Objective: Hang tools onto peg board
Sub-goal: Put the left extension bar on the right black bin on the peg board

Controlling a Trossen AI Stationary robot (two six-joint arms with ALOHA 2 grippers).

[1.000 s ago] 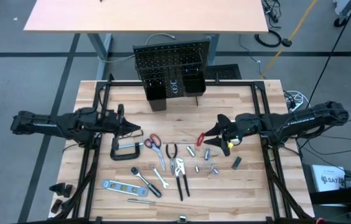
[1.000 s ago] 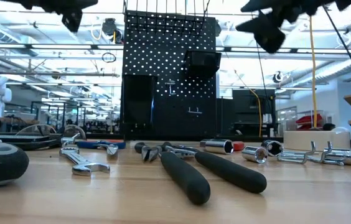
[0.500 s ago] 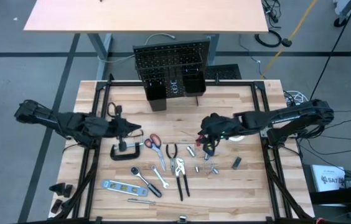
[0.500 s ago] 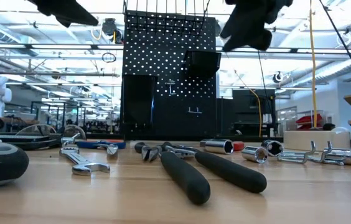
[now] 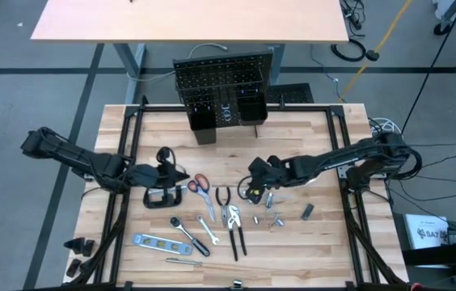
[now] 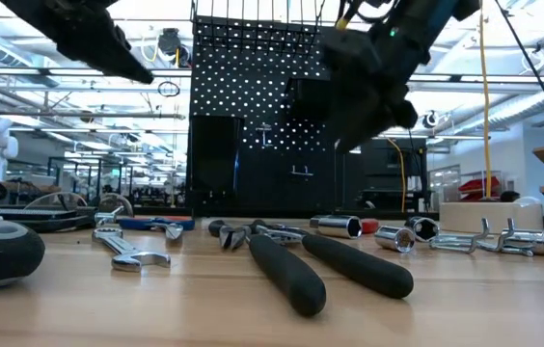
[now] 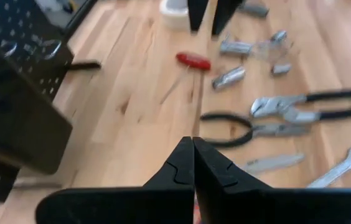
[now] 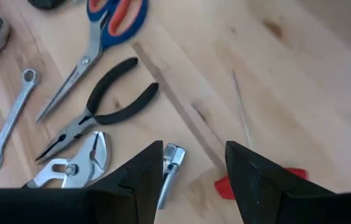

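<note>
Here, right gripper [image 5: 250, 191] low over red screwdriver [image 8: 250, 182], jaws spread, left gripper [image 5: 181, 175] jaws pressed together

high: overhead, straight down | low: tabletop level | wrists: close | shared: pliers [image 5: 223, 196]

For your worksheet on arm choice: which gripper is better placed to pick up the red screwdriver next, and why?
The right gripper: it hangs open just above the red screwdriver. The left gripper is shut, farther off near the C-clamp.
</note>
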